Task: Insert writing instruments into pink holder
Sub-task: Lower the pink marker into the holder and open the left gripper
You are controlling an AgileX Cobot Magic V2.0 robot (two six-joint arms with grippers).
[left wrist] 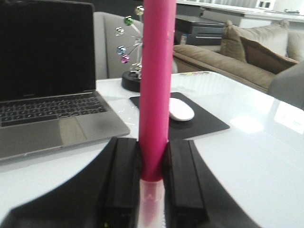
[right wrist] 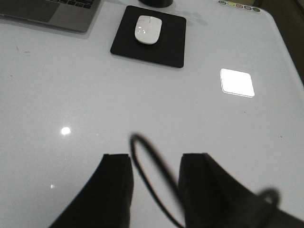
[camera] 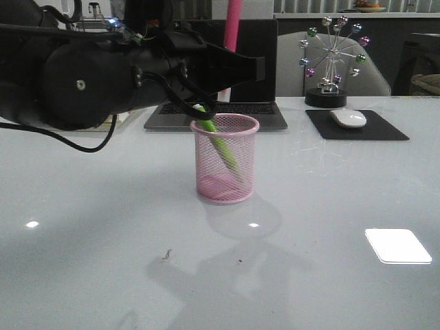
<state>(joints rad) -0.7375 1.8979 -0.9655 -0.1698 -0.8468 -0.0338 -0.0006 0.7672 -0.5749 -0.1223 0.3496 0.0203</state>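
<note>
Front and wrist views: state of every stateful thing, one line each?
Round pink wire-mesh pen cup: upright, holds one marker.
Bright green marker: inside the cup, leaning.
Magenta pink marker: clamped upright in the left gripper, not in the cup.
Left gripper: shut on the marker.
Right gripper: open, holding nothing.
Grey laptop: lid open, screen dark.
White mouse: resting on black mouse pad.

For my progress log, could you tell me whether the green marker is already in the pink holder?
Yes, it is in. The green marker leans tilted inside the pink holder, its top end poking just above the rim.
</note>
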